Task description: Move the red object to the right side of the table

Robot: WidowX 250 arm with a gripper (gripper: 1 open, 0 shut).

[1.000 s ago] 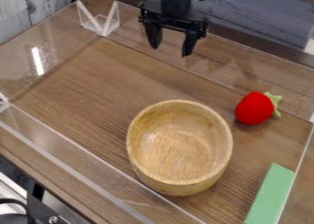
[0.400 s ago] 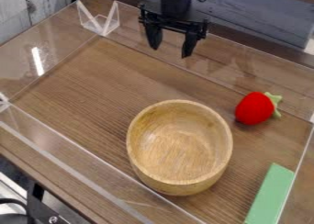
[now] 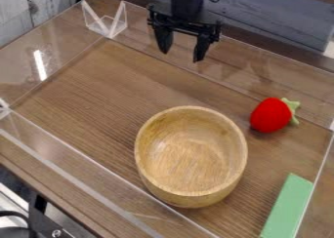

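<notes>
The red object (image 3: 272, 114), a small toy strawberry with a green cap, lies on the brown wooden table (image 3: 117, 96) near its right edge. My black gripper (image 3: 183, 49) hangs at the far side of the table, pointing down, well up and to the left of the strawberry. Its fingers are spread open with nothing between them.
A round wooden bowl (image 3: 192, 154) sits in the middle foreground, left of and below the strawberry. A flat green block (image 3: 288, 208) lies at the bottom right corner. Low clear acrylic walls (image 3: 53, 52) border the table.
</notes>
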